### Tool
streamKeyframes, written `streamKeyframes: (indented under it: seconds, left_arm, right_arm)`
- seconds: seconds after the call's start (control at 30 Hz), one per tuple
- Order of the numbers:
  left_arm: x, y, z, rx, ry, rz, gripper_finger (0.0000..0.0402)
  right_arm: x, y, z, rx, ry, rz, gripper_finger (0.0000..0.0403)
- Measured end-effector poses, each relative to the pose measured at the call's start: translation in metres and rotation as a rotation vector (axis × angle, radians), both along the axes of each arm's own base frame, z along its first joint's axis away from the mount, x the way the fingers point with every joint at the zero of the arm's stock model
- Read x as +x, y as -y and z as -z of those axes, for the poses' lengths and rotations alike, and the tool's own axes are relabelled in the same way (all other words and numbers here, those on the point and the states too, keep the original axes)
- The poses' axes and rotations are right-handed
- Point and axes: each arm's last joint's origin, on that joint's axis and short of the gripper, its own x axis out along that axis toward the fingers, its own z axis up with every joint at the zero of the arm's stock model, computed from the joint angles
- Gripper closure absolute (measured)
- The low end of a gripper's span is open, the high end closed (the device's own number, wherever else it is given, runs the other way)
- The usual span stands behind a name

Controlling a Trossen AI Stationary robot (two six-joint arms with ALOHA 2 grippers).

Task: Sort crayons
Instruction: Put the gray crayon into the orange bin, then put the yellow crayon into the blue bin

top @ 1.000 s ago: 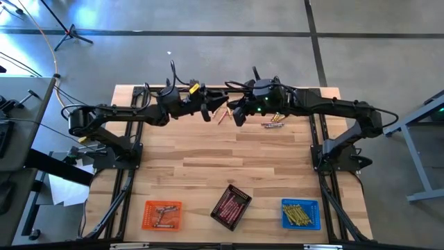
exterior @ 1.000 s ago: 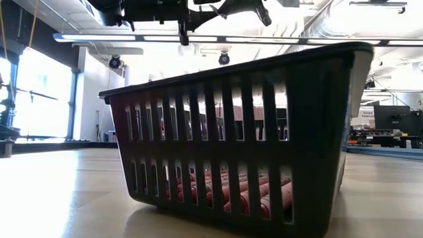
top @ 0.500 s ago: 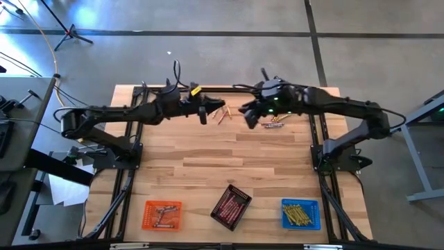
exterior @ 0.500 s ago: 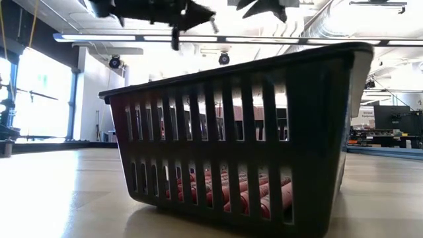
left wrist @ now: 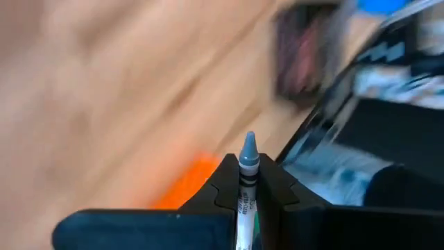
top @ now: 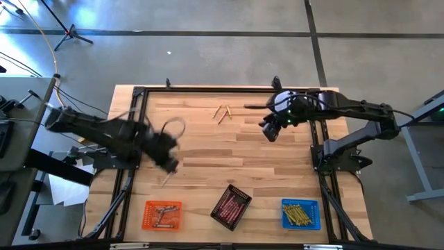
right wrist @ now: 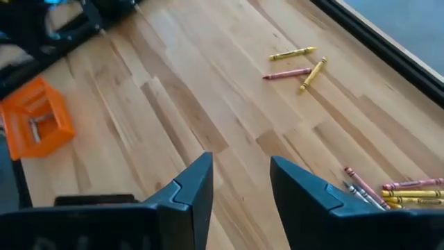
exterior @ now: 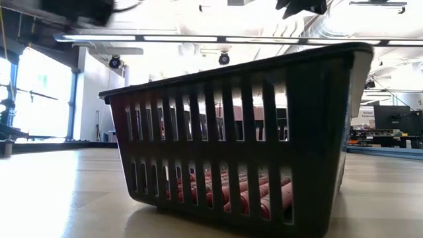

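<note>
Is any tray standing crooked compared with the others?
Yes. The black tray in the middle of the row is turned at an angle, while the orange tray and the blue tray sit square to the table edge.

Bright ceiling strip lights (exterior: pixel 218 38) are glaring in the low view, while the left arm (top: pixel 111 135) is smearing with motion blur and its wrist view's background is streaking.

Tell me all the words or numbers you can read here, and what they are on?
None can be read.
The grey crayon clamped in the left gripper has tiny print on its wrapper, too small and blurred to read.
A far sign behind the black basket is also too small to read.
</note>
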Motion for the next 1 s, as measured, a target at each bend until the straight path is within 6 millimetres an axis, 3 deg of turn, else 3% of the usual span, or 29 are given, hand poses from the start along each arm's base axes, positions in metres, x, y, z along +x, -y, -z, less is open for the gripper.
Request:
streamKeyframes:
  seconds: [0.2,0.5,0.73,0.9,1.0]
  left_arm:
    - [-0.018,0.061,0.013,-0.082,-0.24,-0.103,0.0394]
    - [-0.018,0.124,0.05,-0.096,-0.438,-0.181,0.0358]
    - [-0.013,0.142,0.067,-0.103,-0.472,-0.181,0.0333]
    - [-0.006,0.141,0.062,-0.135,-0.403,-0.171,0.032]
    - [0.0,0.133,0.054,-0.129,-0.297,-0.193,0.0317]
  right_arm:
    - [0.003,-0.003,0.002,-0.032,-0.02,-0.047,0.0272]
    - [0.006,-0.003,0.005,-0.058,-0.037,-0.076,0.0272]
    - [0.006,-0.003,0.005,-0.059,-0.038,-0.078,0.0272]
    - [0.011,-0.001,0.008,-0.084,-0.049,-0.018,0.0272]
    - [0.024,0.004,0.021,-0.146,-0.107,0.059,0.0272]
